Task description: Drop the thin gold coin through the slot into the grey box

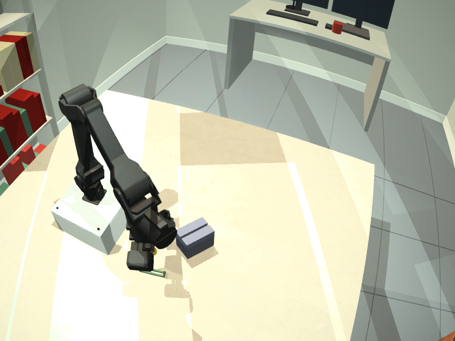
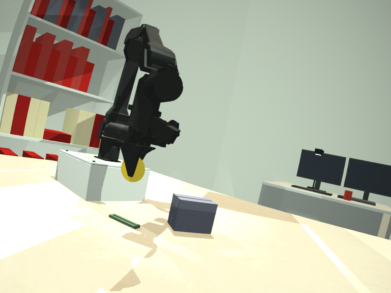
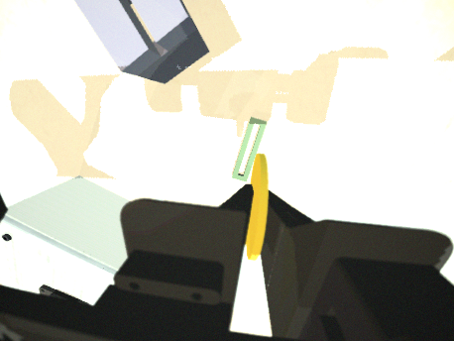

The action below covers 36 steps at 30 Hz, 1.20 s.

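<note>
My gripper (image 2: 131, 175) (image 3: 253, 190) is shut on the gold coin (image 2: 141, 169) (image 3: 259, 213) (image 1: 155, 251), which is upright and raised well above the table. In the wrist view the coin shows nearly edge-on between the fingertips. The green holder (image 1: 164, 274) (image 2: 137, 226) (image 3: 238, 160) lies empty on the table below the coin. The grey box (image 1: 200, 245) (image 2: 193, 217) (image 3: 180, 59) stands to the right of the holder in the top and exterior views. Its lid slot (image 1: 193, 230) (image 3: 141, 26) faces up. In the top view the arm hides the fingertips and most of the coin.
The arm's pale base block (image 1: 82, 233) (image 2: 115, 186) (image 3: 69, 218) stands behind the holder in the exterior view. A desk (image 1: 239, 14) with monitors and a red cup (image 1: 337, 27) (image 2: 347, 195) is in the background. A bookshelf (image 2: 63, 84) stands behind at the left.
</note>
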{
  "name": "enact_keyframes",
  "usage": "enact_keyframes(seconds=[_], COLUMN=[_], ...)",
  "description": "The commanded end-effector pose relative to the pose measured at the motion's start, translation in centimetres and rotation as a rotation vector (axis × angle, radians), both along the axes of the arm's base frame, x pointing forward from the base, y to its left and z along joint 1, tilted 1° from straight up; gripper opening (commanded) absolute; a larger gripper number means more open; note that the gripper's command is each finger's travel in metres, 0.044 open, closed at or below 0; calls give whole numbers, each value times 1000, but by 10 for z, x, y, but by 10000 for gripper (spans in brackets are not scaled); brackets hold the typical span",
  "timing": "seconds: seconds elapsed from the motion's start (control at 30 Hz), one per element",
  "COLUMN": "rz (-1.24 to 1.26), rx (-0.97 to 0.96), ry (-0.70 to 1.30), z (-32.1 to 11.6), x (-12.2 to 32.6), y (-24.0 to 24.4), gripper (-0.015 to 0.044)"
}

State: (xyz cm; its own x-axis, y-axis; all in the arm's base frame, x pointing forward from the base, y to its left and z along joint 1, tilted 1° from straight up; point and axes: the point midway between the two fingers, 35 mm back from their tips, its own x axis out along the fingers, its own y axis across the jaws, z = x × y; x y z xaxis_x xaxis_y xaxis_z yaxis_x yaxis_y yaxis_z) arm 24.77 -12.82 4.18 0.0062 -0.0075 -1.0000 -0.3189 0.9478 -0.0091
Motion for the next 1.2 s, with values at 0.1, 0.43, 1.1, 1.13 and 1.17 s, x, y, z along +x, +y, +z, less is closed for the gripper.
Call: enact_keyframes(seconds=[0.1, 0.43, 1.1, 1.13, 1.17], rz=[220, 552, 597, 597, 597], rx=[-1, -3, 0, 0, 0], ry=[2, 5, -2, -2, -2], z=[1, 2, 3, 3, 3], x=[-3, -6, 11, 12, 14], y=[0, -1, 15, 17, 19], gripper=[0, 0, 0, 0, 0])
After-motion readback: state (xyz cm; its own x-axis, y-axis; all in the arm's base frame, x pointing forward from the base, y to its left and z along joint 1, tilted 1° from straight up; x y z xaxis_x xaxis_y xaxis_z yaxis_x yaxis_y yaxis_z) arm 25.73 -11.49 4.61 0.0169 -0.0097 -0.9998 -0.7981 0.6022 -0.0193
